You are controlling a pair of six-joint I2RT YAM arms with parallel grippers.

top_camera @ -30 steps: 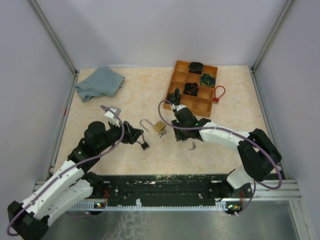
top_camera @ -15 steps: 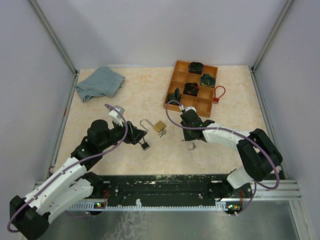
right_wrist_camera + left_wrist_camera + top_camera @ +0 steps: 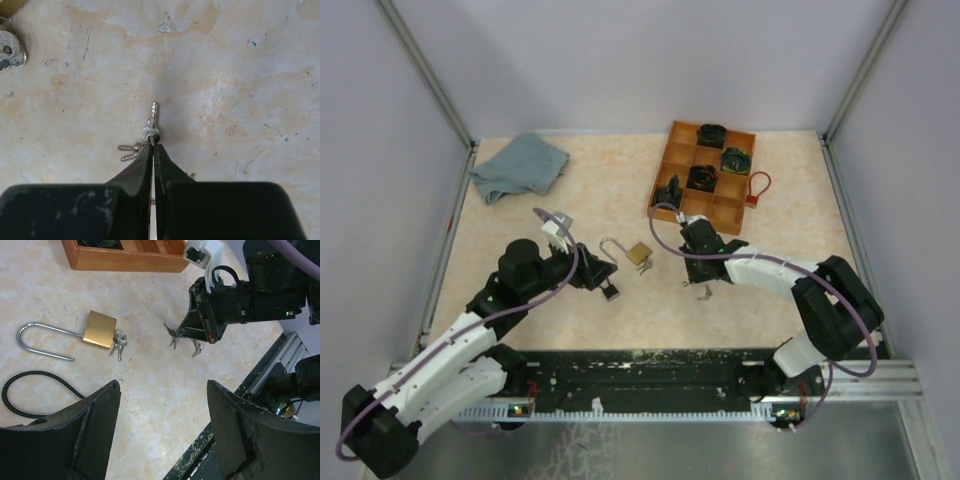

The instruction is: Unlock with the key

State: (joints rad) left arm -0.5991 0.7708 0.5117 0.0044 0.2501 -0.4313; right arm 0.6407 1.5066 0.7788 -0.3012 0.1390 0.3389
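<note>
Near the middle of the tabletop, seen from above, a brass padlock point(image 3: 638, 253) lies flat with its long steel shackle pointing toward 9 o'clock. A small cluster of keys point(image 3: 118, 342) rests at its keyhole end; whether one is inserted cannot be told. One shackle leg appears to end free beside the body. At about 4 o'clock from the padlock, the right claw point(image 3: 152, 147) is pressed together on the head of a second key bunch point(image 3: 151, 131). One key sticks straight out past the fingertips toward 12 o'clock in the wrist view, probably so the blade can be steered into the keyhole. Two spare keys hang off toward 9 o'clock. At about 8 o'clock from the padlock, the left claw point(image 3: 164, 390) is spread wide and holds nothing. It hovers well above the table and faces the padlock, likely placed to steady the body. A black cable point(image 3: 30, 373) lies just beside that claw. A wooden tray point(image 3: 661, 168) sits at 1 o'clock and a blue cloth point(image 3: 520, 165) at 10 o'clock, both well apart from the work.
</note>
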